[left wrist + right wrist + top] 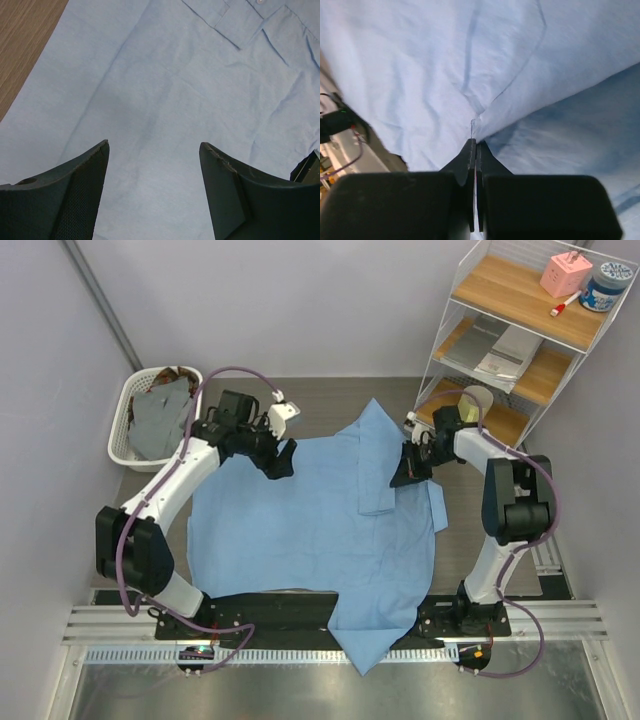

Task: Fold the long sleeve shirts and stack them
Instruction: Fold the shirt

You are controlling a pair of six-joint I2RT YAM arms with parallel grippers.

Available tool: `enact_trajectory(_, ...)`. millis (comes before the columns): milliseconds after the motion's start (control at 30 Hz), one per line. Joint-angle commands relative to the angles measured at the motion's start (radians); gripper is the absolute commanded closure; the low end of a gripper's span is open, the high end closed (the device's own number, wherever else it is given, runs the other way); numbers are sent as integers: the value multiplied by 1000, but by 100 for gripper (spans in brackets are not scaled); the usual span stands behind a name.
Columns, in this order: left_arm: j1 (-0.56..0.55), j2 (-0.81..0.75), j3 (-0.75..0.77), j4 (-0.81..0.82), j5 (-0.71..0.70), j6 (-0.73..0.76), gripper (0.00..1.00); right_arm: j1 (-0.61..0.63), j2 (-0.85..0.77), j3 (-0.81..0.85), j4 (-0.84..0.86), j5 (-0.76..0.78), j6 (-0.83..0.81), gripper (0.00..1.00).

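Right gripper (pixel 474 143) clamped tight, pinching a fold of the light blue shirt (pixel 300 530) at its right edge, cloth creased into the fingertips. Left gripper (pixel 154 145) released, jaws wide apart, hovering over the shirt's upper-left area, nothing between them. Shirt lies spread across the table (pixel 470 510), one sleeve folded over the middle, the other hanging off the near edge. Grey shirt (pixel 160 420) sits in the white basket (pixel 122 410), far left.

L arm stretched fwd, left gripper (pixel 280 458) twd table's far-left, jaws wide apart, aimed down. R arm elbow-up, right gripper (pixel 410 472) twd far-right, jaws pinched tight on light blue shirt (pixel 300 530).
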Motion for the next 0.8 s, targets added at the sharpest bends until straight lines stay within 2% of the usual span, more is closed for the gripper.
enact_trajectory(0,-25,-49,51,55,58,-34,27,14,-236,-29,220,-225,241,99)
enact_trajectory(33,-48,-55,57,66,58,-45,26,24,-261,-41,334,-234,358,99)
enact_trajectory(100,-80,-60,71,107,46,-98,24,62,-313,-90,463,-221,477,99)
enact_trajectory(133,-114,-64,69,132,17,-131,22,76,-353,-110,599,-216,589,99)
enact_trajectory(167,-131,-72,69,162,6,-158,22,108,-367,-145,663,-210,644,99)
enact_trajectory(300,-198,-90,45,345,-75,-351,19,200,-413,-191,864,-132,772,99)
enact_trajectory(333,-224,-91,36,366,-86,-359,18,219,-420,-196,905,-94,783,99)
enact_trajectory(433,-278,-101,-1,432,-153,-398,17,265,-417,-198,979,-60,824,99)
enact_trajectory(567,-306,-112,-44,491,-268,-372,17,294,-416,-175,1018,-23,849,99)
enact_trajectory(633,-304,-107,-44,485,-324,-341,21,306,-420,-171,1031,-12,866,99)
enact_trajectory(767,-304,-121,-50,460,-338,-257,28,336,-427,-152,1041,16,858,99)
